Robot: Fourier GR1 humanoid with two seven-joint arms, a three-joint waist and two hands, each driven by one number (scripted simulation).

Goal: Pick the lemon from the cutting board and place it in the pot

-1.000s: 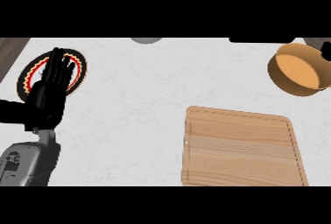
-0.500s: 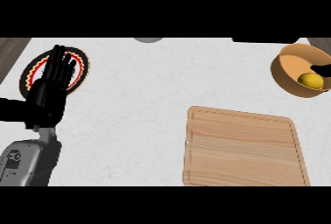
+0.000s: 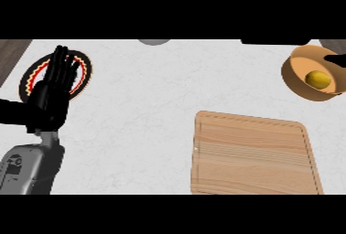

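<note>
Lemon (image 3: pixel 318 79) lying inside the pot (image 3: pixel 297 77), up at the far right of the counter (image 3: pixel 148 114), beyond the far right corner of the cutting board (image 3: pixel 253 155) and apart from it. Sits toward the pot's right side, yellow against the orange-brown inner wall. Pot partly cut off by the right edge of the view.

Just over the pot's right rim, a sliver of the right hand (image 3: pixel 335 60): only a dark tip showing at the edge, so cannot tell whether open or closed.

Well to the left of the cutting board, the left hand (image 3: pixel 52 89), fingers straight and together, pointing away from the robot, open and holding nothing. Overlaps a round plate (image 3: pixel 86 73) with a red and yellow patterned rim, hiding most of its middle. Grey forearm (image 3: pixel 30 169) rising from the lower left, roughly upright in the view, black wrist bending slightly where it meets the hand.

Cutting board bare, light wood with a groove running round its edge, set nearer the robot than the pot.
</note>
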